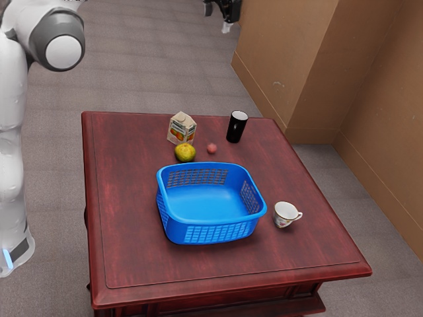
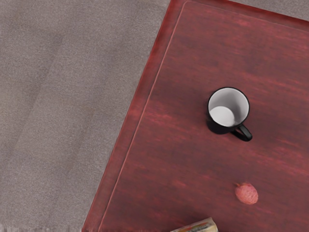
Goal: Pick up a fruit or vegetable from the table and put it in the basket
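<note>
One dark red tabletop (image 1: 125, 257) carries one blue basket (image 1: 212, 232)

The tabletop fills the middle of the scene, with the white arm (image 1: 10, 132) at the exterior view's left. The basket sits towards the near side. High up, at the exterior view's top, is the black gripper (image 1: 229, 13); whether it is released or clenched, I cannot tell. The carton (image 1: 180, 128) stands near the far edge. Right of it, the black mug (image 1: 236, 127) stands upright, its inside white. The white teacup (image 1: 285, 213) is just beside the basket, on the right. The yellow-green fruit (image 1: 185, 153) lies between carton and basket; the smaller reddish fruit (image 1: 211, 148) is right of it. Both lie on the tabletop, outside the basket.
</note>
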Robot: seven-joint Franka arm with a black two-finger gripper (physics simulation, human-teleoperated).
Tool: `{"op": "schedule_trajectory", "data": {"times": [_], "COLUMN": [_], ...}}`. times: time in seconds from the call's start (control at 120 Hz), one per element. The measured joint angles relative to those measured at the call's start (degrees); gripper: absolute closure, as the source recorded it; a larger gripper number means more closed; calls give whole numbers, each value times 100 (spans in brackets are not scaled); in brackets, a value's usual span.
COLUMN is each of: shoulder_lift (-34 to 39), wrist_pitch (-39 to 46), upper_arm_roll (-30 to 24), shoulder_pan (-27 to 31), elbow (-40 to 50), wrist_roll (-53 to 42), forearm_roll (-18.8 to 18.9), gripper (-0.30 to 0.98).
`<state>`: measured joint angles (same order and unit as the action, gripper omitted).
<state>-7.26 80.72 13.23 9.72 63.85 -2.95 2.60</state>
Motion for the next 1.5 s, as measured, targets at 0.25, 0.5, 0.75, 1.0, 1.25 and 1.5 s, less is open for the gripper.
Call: {"op": "schedule_trajectory", "data": {"times": [0.25, 0.5, 0.75, 1.0, 1.25, 1.5], "shoulder_lift": [-867, -302, -68, -129, -140, -438], "wrist_pitch": [93, 1463, 2836, 3709, 3401, 3148], "upper_arm_roll": [17, 57, 50, 19, 15, -159], "shoulder_pan": [56, -359, -568, -735, -837, -808], "elbow": [393, 2309, 3577, 3964, 4037, 3995], "wrist_roll": [-216, -427, -571, -657, -709, -748], "forearm_roll": [-220, -315, -341, -413, -369, -349], "gripper": [2, 2, 2, 2, 3, 3]}}
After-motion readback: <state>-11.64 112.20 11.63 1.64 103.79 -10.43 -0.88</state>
